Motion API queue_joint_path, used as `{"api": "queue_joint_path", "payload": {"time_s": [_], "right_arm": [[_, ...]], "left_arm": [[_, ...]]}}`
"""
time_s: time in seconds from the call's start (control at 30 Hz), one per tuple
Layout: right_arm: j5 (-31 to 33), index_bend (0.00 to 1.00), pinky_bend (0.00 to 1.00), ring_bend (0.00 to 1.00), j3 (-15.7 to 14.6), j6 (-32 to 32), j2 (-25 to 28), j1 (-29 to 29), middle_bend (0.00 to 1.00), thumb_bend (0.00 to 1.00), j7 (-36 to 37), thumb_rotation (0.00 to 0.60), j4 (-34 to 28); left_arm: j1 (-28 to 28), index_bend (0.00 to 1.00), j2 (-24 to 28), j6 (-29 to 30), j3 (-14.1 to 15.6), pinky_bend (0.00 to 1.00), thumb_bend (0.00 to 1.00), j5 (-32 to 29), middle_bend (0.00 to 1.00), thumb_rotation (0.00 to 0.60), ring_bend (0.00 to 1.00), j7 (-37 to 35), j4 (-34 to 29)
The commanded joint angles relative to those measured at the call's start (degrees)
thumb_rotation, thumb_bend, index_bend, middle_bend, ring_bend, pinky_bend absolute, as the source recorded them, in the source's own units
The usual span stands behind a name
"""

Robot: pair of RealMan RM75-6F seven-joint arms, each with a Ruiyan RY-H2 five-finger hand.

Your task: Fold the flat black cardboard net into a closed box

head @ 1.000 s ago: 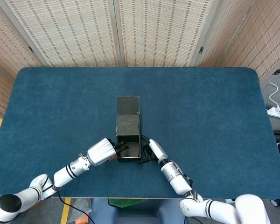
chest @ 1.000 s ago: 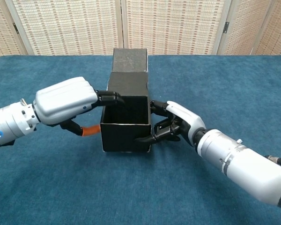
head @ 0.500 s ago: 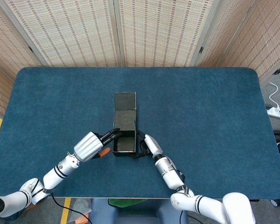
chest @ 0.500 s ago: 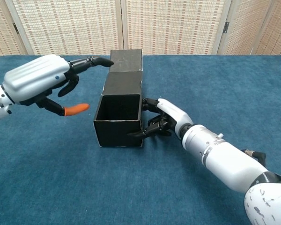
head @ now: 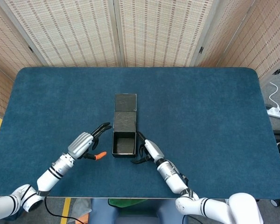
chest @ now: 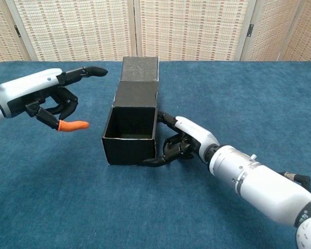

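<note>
- The black cardboard box [head: 124,143] [chest: 130,135] stands on the blue worktop [head: 200,112] [chest: 238,104] with its top open, between the two hands; its lid flap [head: 125,110] [chest: 139,78] stretches away from the fingers, toward the far side of the worktop.
- The right hand [head: 148,150] [chest: 184,142] is against the box's right wall, its dark fingers [chest: 163,155] curled at the near right corner and touching the cardboard; whether they pinch the wall or only press on it cannot be told.
- The left hand [head: 85,143] [chest: 44,96] hovers clear of the box, off its left side, holding nothing.
- Its fingers are partly spread: one points toward the lid flap, the others are loosely bent, and the orange-tipped one [head: 100,155] [chest: 72,125] juts toward the box.
</note>
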Motion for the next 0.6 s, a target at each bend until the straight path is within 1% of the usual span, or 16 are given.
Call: {"api": "queue_joint_path", "payload": {"time_s": [0.03, 0.13, 0.23, 0.3, 0.33, 0.5, 0.6], "right_arm": [[-0.5, 0.0, 1.0, 0.64, -1.0, 0.2, 1.7, -0.8, 0.01, 0.0, -0.6, 0.6, -2.4], [-0.4, 0.0, 1.0, 0.64, -1.5, 0.4, 2.9, -1.5, 0.01, 0.0, -1.2, 0.6, -4.2], [-0.2, 0.0, 1.0, 0.64, -1.6, 0.3, 3.3, -1.6, 0.02, 0.0, -1.4, 0.6, -4.7], [0.0, 0.0, 1.0, 0.64, -1.8, 1.4, 4.5, -2.6, 0.02, 0.0, -2.0, 0.6, -5.8], [0.0, 0.0, 1.0, 0.64, -1.9, 1.8, 5.2, -3.1, 0.02, 0.0, -2.3, 0.6, -6.5], [-0.2, 0.0, 1.0, 0.64, -1.5, 4.7, 10.9, -5.4, 0.04, 0.0, -2.4, 0.6, -12.7], [-1.1, 0.0, 1.0, 0.64, -0.5, 6.8, 14.7, -6.2, 0.06, 0.0, -2.3, 0.6, -17.4]], "left_arm": [[-1.1, 0.0, 1.3, -6.7, 0.4, 0.94, 0.28, -1.7, 0.02, 0.6, 0.71, -7.9, -1.1], [-2.0, 0.0, 1.0, -10.4, 0.6, 0.94, 0.25, -2.2, 0.0, 0.6, 0.69, -11.6, -0.4], [-2.3, 0.0, 0.8, -11.4, 0.7, 0.94, 0.25, -2.3, 0.0, 0.6, 0.67, -12.3, 0.0], [-3.5, 0.0, -0.3, -15.1, 1.2, 0.93, 0.24, -2.6, 0.0, 0.6, 0.66, -13.1, 1.5], [-3.8, 0.0, -0.8, -16.0, 1.0, 0.93, 0.23, -2.8, 0.0, 0.6, 0.65, -13.7, 2.1], [-5.0, 0.0, -4.5, -19.3, -0.2, 0.93, 0.23, -3.8, 0.0, 0.6, 0.65, -16.6, 7.0], [-6.0, 0.0, -6.0, -21.4, -0.7, 0.93, 0.23, -3.9, 0.0, 0.6, 0.65, -20.1, 8.8]]}}
